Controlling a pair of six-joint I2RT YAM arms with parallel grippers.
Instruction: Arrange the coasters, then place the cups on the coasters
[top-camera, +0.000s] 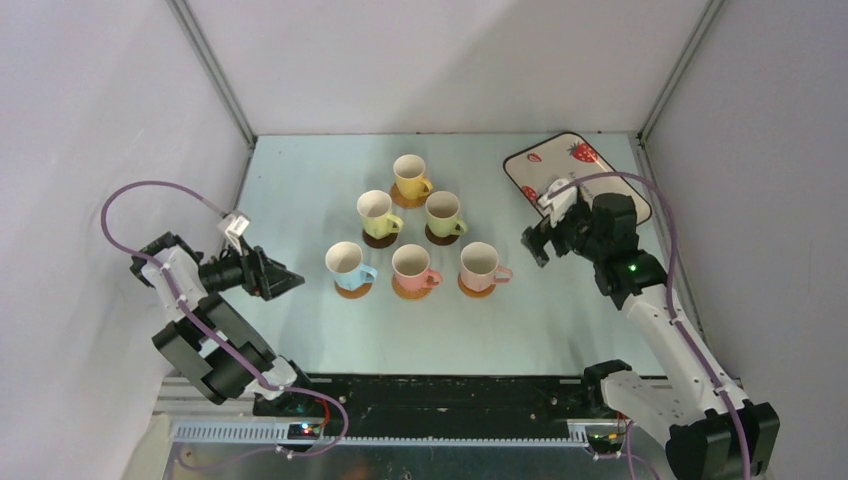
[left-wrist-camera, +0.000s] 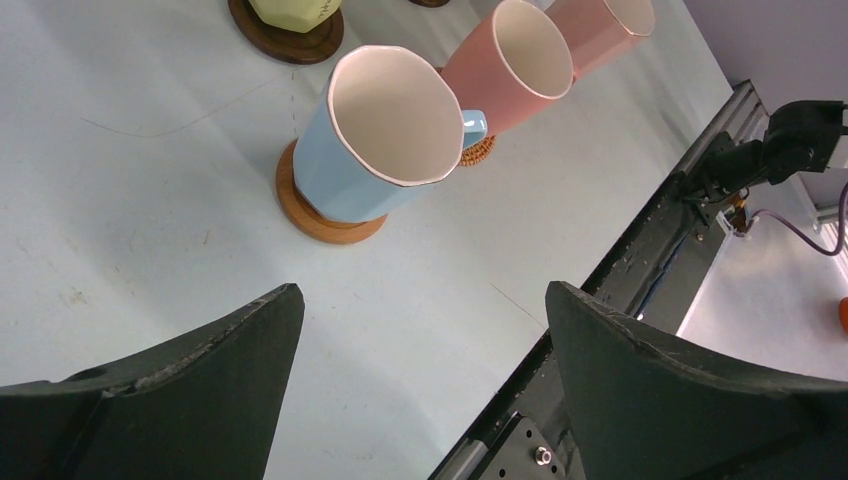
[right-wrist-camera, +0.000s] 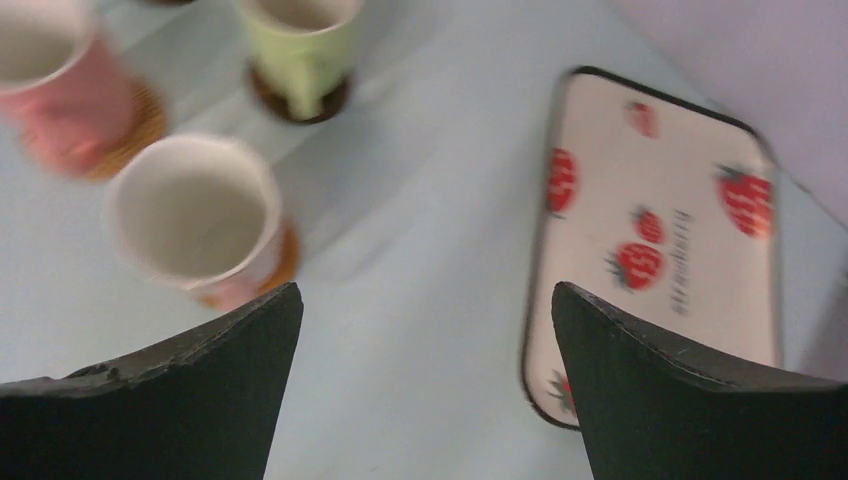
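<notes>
Several pastel cups stand in three rows mid-table, each on a round coaster. The back row holds a yellow cup (top-camera: 410, 178) and the middle row two pale green cups (top-camera: 378, 212) (top-camera: 442, 213). The front row holds a blue cup (top-camera: 347, 263) and two pink cups (top-camera: 411, 267) (top-camera: 480, 264). My left gripper (top-camera: 290, 282) is open and empty, left of the blue cup (left-wrist-camera: 385, 130), which sits on an orange-tan coaster (left-wrist-camera: 320, 215). My right gripper (top-camera: 535, 245) is open and empty. It hovers right of the nearest pink cup (right-wrist-camera: 195, 215), clear of it.
A cream tray (top-camera: 600, 185) with strawberry prints lies at the back right, partly under my right arm, and shows beside my right finger as the tray (right-wrist-camera: 660, 230). White walls enclose the table. A black rail (top-camera: 450, 390) runs along the near edge.
</notes>
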